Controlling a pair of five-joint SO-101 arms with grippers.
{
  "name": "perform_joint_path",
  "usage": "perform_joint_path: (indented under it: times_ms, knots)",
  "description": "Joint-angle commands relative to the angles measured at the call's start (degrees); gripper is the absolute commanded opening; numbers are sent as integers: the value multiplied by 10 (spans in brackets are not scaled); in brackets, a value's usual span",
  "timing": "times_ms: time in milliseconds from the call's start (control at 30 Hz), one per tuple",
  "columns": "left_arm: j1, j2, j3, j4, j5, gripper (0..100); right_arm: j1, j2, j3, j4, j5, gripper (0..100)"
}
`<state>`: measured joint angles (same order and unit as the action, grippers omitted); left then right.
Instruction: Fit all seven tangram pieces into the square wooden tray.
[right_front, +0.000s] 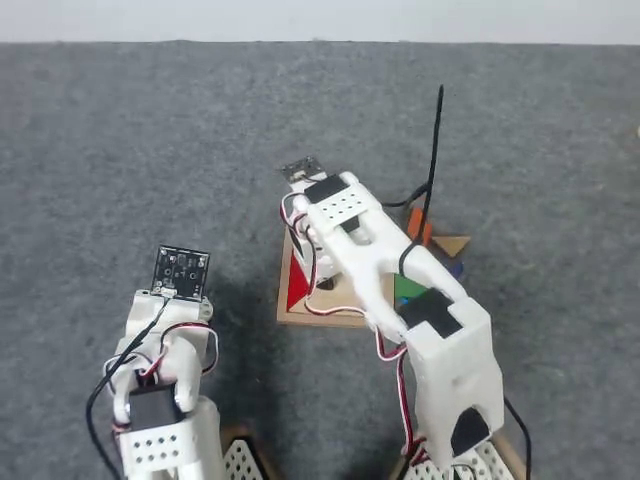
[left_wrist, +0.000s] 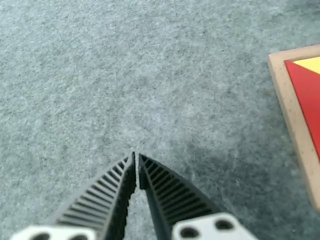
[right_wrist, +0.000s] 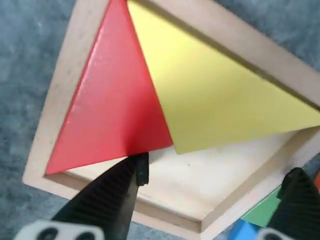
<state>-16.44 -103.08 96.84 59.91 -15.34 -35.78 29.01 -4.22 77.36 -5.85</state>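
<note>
Currently red triangle (right_wrist: 115, 110) and yellow triangle (right_wrist: 210, 95) sit in tray (right_wrist: 56, 100). Right gripper (right_wrist: 218, 175) spread, empty, just above; left gripper (left_wrist: 136, 160) clenched over tabletop (left_wrist: 100, 75). Next, I judge: fetch green piece (right_wrist: 260, 212) beside tray.

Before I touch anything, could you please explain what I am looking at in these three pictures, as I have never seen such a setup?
These are two small white robot arms, a left arm and a right arm, on a grey felt table. The high picture looks down on both. Each of the other two comes from a camera on one arm's wrist, looking along its tool, a black two-fingered pincer. The left tool is shut over bare felt and holds nothing. The right tool is open above the square wooden tray, also empty. In the tray lie a red triangle and a yellow triangle, edge to edge. A green piece and a blue piece lie outside it.
</note>
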Motion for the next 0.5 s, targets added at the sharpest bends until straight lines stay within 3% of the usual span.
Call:
perform_joint_path:
  times_ms: [0,100,467]
  knots:
    - [-4,-7,-4,4,-8,12,10,-38,-28,-2,13,361]
    - [-4,-7,-4,4,-8,12,8,-73,-28,7,20,312]
    - [-4,-7,-4,4,-8,12,55,-206,67,-22,30,340]
